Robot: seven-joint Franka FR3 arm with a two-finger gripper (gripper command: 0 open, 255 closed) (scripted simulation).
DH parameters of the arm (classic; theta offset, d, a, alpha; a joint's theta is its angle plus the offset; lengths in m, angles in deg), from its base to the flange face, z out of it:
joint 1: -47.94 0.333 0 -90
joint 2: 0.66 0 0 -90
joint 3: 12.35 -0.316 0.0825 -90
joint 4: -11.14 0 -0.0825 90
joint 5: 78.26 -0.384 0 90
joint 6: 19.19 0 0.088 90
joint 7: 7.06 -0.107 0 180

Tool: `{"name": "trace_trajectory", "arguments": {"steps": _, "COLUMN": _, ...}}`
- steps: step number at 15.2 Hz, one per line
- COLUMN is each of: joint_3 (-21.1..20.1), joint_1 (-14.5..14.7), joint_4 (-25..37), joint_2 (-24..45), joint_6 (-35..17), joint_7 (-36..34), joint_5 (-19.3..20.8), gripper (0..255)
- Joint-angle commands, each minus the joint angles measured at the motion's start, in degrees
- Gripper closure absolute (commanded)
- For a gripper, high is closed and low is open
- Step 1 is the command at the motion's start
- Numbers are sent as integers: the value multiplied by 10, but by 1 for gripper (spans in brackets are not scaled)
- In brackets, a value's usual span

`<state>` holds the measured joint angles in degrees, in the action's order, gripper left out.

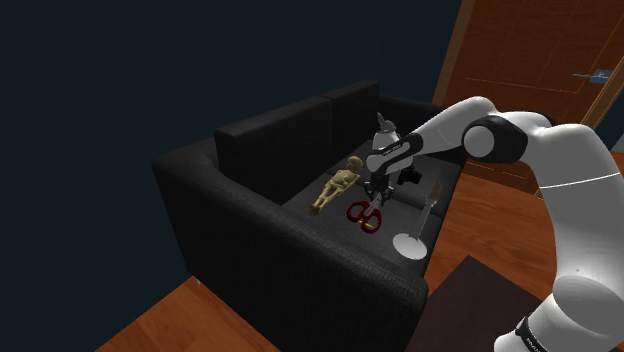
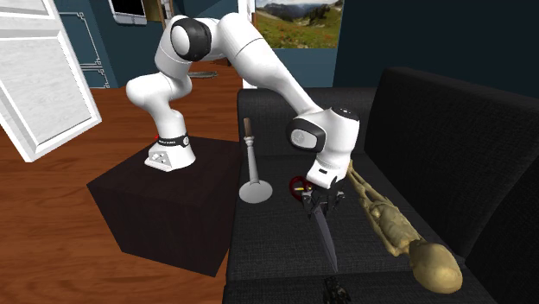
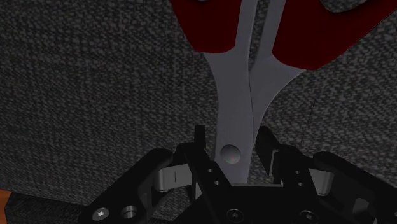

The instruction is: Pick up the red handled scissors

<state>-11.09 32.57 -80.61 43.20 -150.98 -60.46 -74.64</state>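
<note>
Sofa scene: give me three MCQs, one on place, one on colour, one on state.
1. Where do the scissors lie?
A. On the sofa seat, under the gripper
B. On the wooden floor
C. On the robot's stand

2. What colour are the scissors' handles?
A. Blue
B. Red
C. Yellow

3. How is the round-based post placed?
A. Tipped on its side
B. Held in the gripper
C. Upright on the seat

Answers:
1 A: both exterior views show them on the dark cushion below the hand.
2 B: the wrist view shows red handles beyond the pivot.
3 C: its stem rises straight from its base beside the arm.
</note>
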Motion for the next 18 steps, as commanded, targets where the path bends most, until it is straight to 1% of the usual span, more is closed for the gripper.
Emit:
{"name": "trace_trajectory", "arguments": {"steps": 1, "joint_3": 0, "joint_1": 0, "joint_4": 0, "joint_2": 1, "joint_6": 0, "joint_7": 0, "joint_5": 0, "gripper": 255}}
{"name": "trace_trajectory", "arguments": {"steps": 8, "joint_3": 0, "joint_1": 0, "joint_4": -1, "joint_2": 0, "joint_6": 0, "joint_7": 0, "joint_5": 0, "gripper": 255}}
{"name": "trace_trajectory", "arguments": {"steps": 18, "joint_3": 0, "joint_1": 0, "joint_4": -6, "joint_2": -53, "joint_6": 47, "joint_7": 3, "joint_5": -1, "gripper": 255}}
